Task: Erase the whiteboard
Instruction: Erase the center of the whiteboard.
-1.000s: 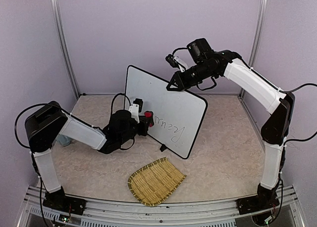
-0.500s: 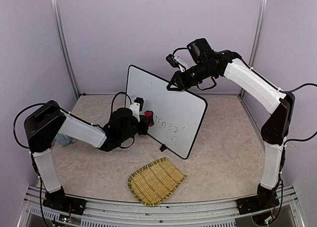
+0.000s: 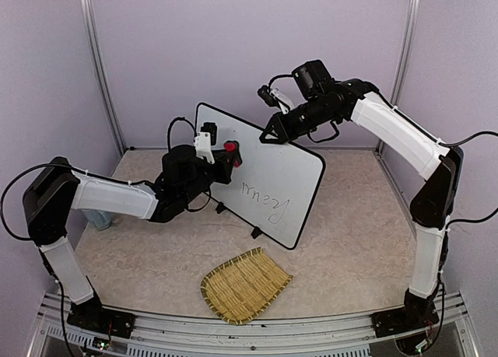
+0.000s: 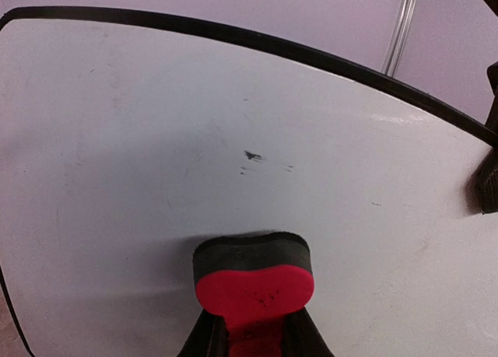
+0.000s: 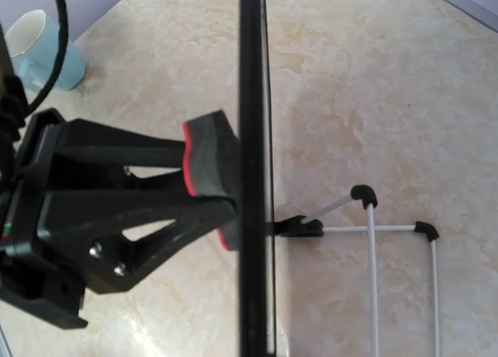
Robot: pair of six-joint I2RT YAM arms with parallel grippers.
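The whiteboard [image 3: 284,166] stands tilted at mid-table, with dark handwriting [image 3: 266,196] on its lower part. My left gripper [image 3: 226,155] is shut on a red eraser [image 3: 231,148] with a dark felt face, which is pressed flat against the board's upper left area. In the left wrist view the eraser [image 4: 253,273] sits on the white surface [image 4: 117,139] below a few faint specks [image 4: 253,155]. My right gripper [image 3: 271,132] is shut on the board's top rim. The right wrist view shows that rim [image 5: 252,100] edge-on, with the eraser [image 5: 204,161] to its left.
A woven straw mat [image 3: 244,285] lies near the front edge. A light blue cup [image 5: 43,50] stands at the far left behind my left arm. The board's white wire stand [image 5: 373,229] with black feet spreads out behind it on the marbled table [image 3: 350,240].
My left gripper has carried the eraser up the board, from beside the start of the handwriting to the upper left area. The right gripper has stayed on the top rim.
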